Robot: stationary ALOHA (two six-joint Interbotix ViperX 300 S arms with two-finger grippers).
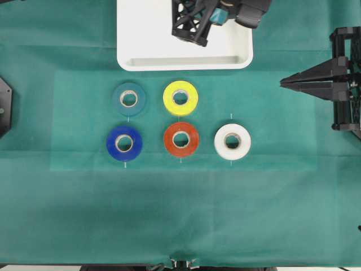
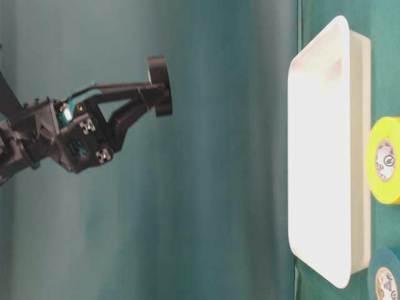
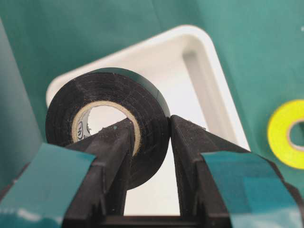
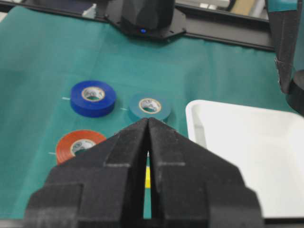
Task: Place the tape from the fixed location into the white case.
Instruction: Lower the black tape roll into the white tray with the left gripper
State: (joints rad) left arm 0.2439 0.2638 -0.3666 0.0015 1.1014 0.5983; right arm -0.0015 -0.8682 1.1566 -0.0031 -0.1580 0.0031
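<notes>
The black tape (image 3: pixel 109 95), with its pale cardboard core, hangs in the air over the white case (image 3: pixel 199 61). My left gripper (image 3: pixel 149 126) is shut on the roll's wall, one finger through the core and the other on the outside. The table-level view shows the tape (image 2: pixel 159 84) held well above the white case (image 2: pixel 325 156). From overhead, the left gripper (image 1: pixel 194 35) is over the case (image 1: pixel 184 61) at the top middle, and the tape is hard to make out there. My right gripper (image 1: pixel 284 83) rests shut and empty at the right edge, its fingertips (image 4: pixel 148 121) together.
Several rolls lie on the green cloth below the case: teal (image 1: pixel 128 99), yellow (image 1: pixel 180 97), blue (image 1: pixel 124 143), orange-red (image 1: pixel 181 139) and white (image 1: pixel 232 141). The right arm's base (image 1: pixel 347 79) stands at the right edge.
</notes>
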